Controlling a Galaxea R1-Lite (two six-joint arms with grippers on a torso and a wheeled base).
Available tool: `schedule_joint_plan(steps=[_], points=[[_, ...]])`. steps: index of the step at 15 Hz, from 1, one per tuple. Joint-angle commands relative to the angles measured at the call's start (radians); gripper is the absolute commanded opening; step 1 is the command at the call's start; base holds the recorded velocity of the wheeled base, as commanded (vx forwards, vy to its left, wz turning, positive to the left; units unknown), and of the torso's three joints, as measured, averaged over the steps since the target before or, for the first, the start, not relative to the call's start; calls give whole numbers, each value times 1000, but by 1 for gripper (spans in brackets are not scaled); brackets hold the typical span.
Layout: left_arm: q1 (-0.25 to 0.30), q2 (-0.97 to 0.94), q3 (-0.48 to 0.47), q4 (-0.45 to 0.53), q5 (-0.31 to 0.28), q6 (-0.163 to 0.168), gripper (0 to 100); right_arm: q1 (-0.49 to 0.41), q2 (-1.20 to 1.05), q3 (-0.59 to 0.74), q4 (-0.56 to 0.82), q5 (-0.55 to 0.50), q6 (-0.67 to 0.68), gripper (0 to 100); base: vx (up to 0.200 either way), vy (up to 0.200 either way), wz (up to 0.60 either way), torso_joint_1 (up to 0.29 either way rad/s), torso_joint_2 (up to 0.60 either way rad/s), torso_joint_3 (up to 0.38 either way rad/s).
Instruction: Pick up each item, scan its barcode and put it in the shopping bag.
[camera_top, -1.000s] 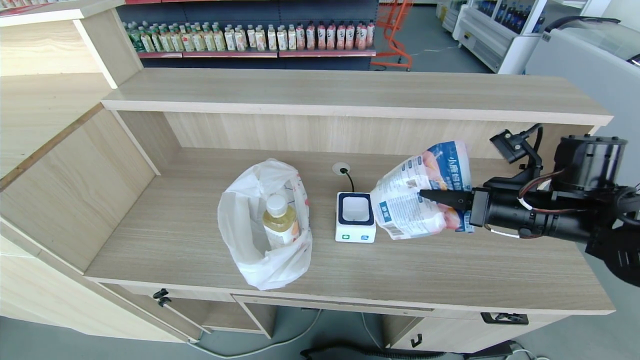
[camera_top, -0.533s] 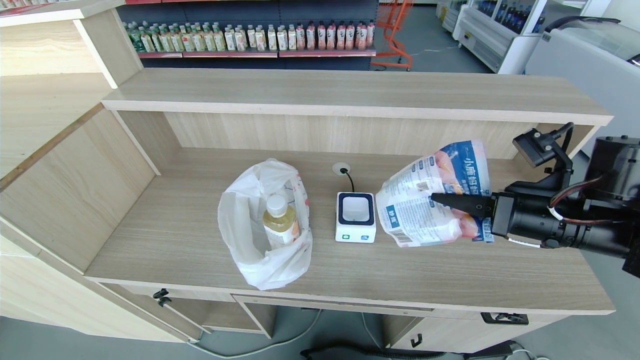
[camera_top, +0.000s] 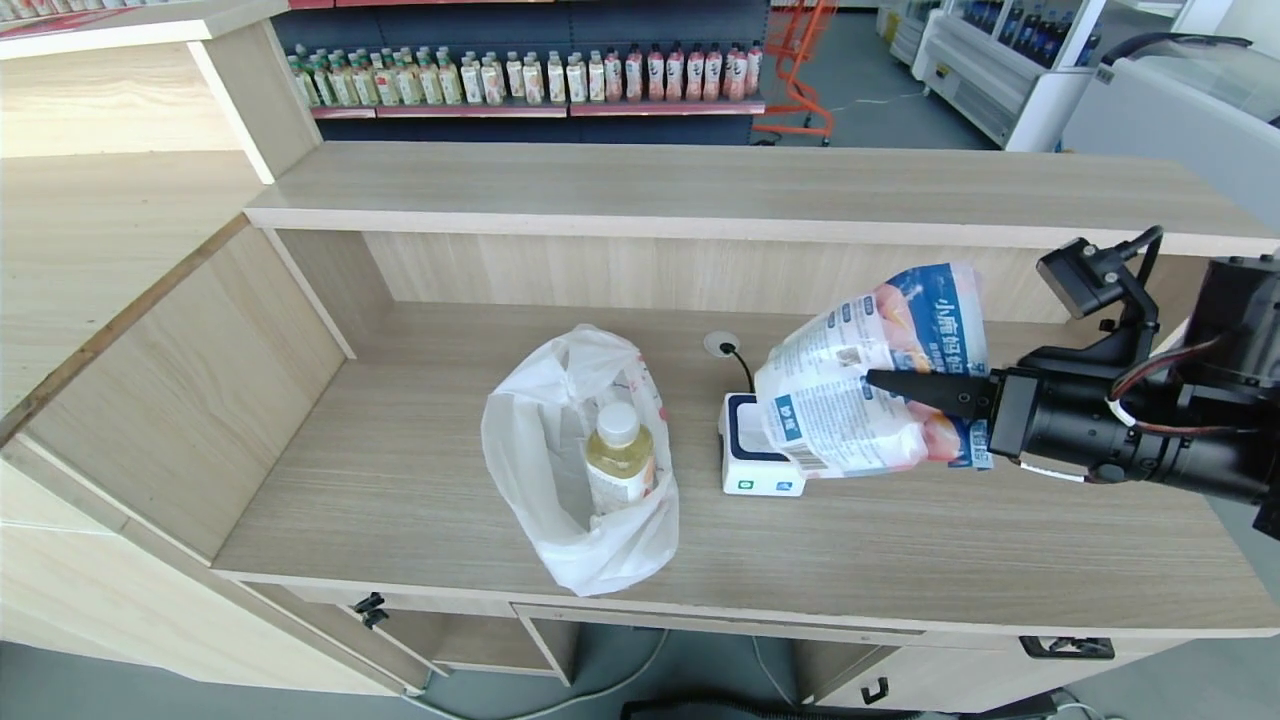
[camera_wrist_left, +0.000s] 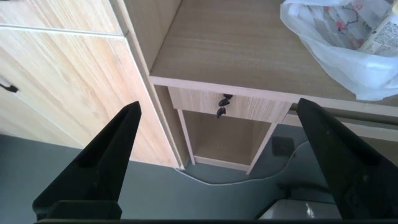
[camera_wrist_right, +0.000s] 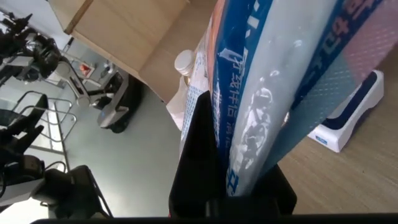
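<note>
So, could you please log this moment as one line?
right gripper: shut on food packet | food packet: above barcode scanner | left gripper: open | shopping bag: drink bottle inside

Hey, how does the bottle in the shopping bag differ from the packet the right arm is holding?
The bottle stands upright inside the shopping bag; the packet hangs in the right pincer, partly over the scanner. The bottle is a rigid cylinder with a white cap; the packet is a flat, soft pouch in white, blue and pink. Both carry printed labels.
</note>
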Motion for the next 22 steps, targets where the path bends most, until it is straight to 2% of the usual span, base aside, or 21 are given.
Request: schedule_joint_plan(steps=[1,4,6,7,10,13,16,22], points=[[0,0,0,0,0,0,100,1,32,-28,0,0,-1,0,0,200,0,7,-2,2],[0,0,0,0,0,-3,100,-4,118,-117,1,-3,-23,0,0,0,0,0,0,0],[0,0,0,0,0,-3,100,-8,167,-149,3,-20,-81,0,0,0,0,0,0,0],[0,0,0,0,0,-3,100,-14,210,-160,1,-62,-138,0,0,0,0,0,0,0],[0,0,0,0,0,-3,100,-7,265,-202,3,-72,-175,0,0,0,0,0,0,0],[0,0,0,0,0,-3,100,-4,346,-252,0,-98,-274,0,0,0,0,0,0,0],[0,0,0,0,2,-3,100,27,438,-383,6,-97,-273,0,0,0,0,0,0,0],[0,0,0,0,0,-3,100,122,553,-478,0,-128,-261,0,0,0,0,0,0,0]])
